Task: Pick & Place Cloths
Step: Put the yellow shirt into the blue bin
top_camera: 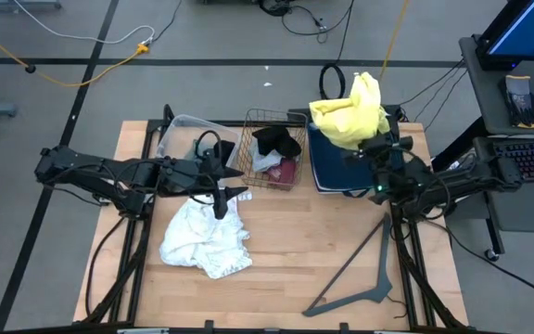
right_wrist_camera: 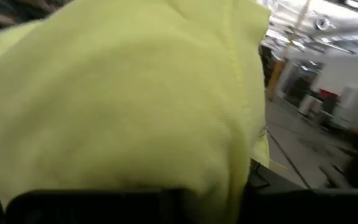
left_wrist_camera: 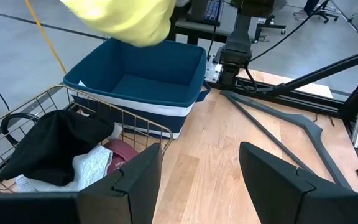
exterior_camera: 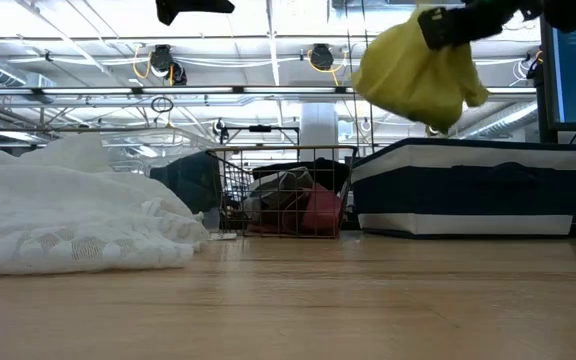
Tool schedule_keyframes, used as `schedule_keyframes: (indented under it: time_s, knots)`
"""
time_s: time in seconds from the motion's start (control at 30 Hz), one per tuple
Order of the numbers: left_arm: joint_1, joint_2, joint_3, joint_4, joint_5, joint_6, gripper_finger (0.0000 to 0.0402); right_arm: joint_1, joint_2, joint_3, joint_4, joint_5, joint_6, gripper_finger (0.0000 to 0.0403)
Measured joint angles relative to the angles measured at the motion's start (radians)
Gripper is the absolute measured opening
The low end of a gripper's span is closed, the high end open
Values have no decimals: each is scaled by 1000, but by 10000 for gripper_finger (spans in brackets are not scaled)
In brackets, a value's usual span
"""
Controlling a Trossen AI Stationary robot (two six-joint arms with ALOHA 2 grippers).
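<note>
Right tool (top_camera: pixel 371 148) gripping yellow cloth (top_camera: pixel 350 111) — above blue bin (top_camera: pixel 327 172)

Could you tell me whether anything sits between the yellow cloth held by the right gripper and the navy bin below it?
Nothing visible does: the yellow cloth hangs from the right gripper over the navy-and-white fabric bin, whose inside looks bare.

Overhead, table-level, 2 wrist views — shared bin (exterior_camera: pixel 468 190)

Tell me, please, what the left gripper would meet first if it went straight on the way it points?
Probably the bare table first, then the blue bin. The left gripper, open and empty, aims past the wire basket toward that bin; depth is hard to judge.
</note>
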Motion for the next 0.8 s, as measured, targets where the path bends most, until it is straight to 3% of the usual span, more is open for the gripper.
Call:
schedule_keyframes:
  time_s: [0.23,0.37,0.63,0.8]
  knots:
    - [0,0,0,0,0,0,218,30,1,113,-27,-266,17,55]
    - [0,0,0,0,0,1,218,27,1,215,-210,-359,28,55]
    - [1,0,0,0,0,2,218,-70,46,479,-803,-363,222,55]
    - [1,0,0,0,0,0,218,-147,70,552,-1031,-361,341,55]
